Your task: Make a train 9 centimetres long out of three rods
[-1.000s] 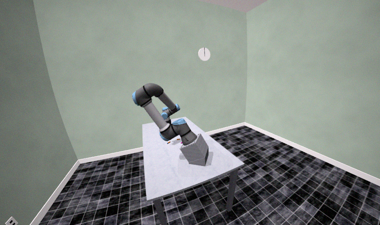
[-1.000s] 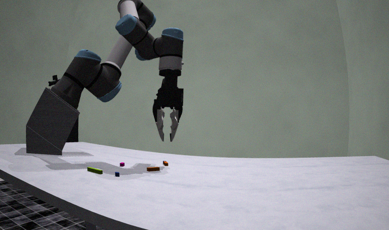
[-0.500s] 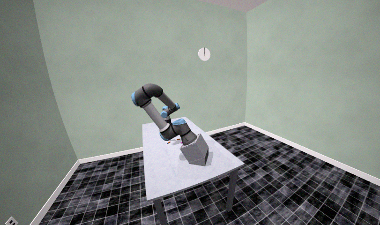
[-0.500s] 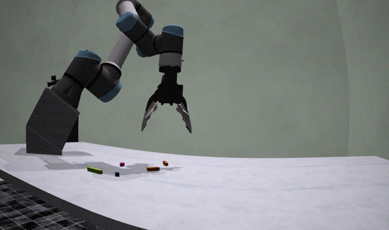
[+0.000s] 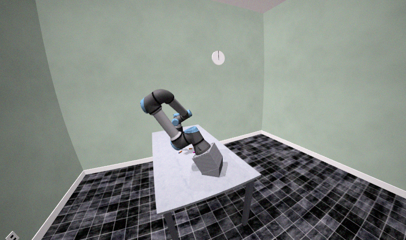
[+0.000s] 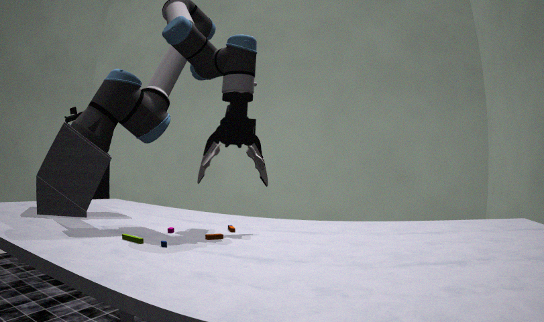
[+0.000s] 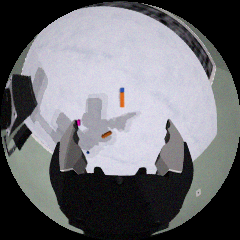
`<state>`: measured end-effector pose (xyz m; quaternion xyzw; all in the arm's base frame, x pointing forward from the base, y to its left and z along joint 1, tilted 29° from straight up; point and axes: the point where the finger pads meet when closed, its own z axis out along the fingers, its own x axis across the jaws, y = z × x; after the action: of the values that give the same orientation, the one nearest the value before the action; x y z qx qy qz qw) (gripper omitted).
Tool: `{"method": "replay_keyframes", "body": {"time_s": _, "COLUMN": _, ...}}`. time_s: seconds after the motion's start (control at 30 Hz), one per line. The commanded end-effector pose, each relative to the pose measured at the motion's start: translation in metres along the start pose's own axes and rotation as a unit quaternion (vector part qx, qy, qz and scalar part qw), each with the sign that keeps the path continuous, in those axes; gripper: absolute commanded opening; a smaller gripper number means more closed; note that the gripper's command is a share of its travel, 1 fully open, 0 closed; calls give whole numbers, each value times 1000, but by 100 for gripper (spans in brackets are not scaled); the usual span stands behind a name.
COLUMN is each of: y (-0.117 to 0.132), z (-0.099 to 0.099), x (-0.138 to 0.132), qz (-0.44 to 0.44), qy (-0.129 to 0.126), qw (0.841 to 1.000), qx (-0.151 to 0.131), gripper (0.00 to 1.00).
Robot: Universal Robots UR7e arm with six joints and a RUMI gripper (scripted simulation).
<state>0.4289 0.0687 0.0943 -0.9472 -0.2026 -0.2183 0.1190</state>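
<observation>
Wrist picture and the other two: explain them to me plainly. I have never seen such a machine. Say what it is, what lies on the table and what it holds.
This is one jointed robot arm standing on a table. The top picture takes in the whole room, the exterior one sees the table from the side, and the wrist one looks down between the jaws. On the table lie small coloured rods: a lime rod, a magenta rod, a loose blue rod, an orange rod lying alone, and a second orange rod with another blue rod at its end. The jaws hang above them, wide open, holding nothing.
</observation>
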Motion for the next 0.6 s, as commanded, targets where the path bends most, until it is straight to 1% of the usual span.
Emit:
{"method": "replay_keyframes", "body": {"time_s": 0.0, "y": 2, "z": -2, "x": 2, "qz": 0, "qy": 2, "qw": 1000, "qx": -2, "gripper": 100}}
{"method": "replay_keyframes", "body": {"time_s": 0.57, "y": 4, "z": -1, "x": 2, "qz": 24, "qy": 2, "qw": 1000, "qx": -2, "gripper": 100}}
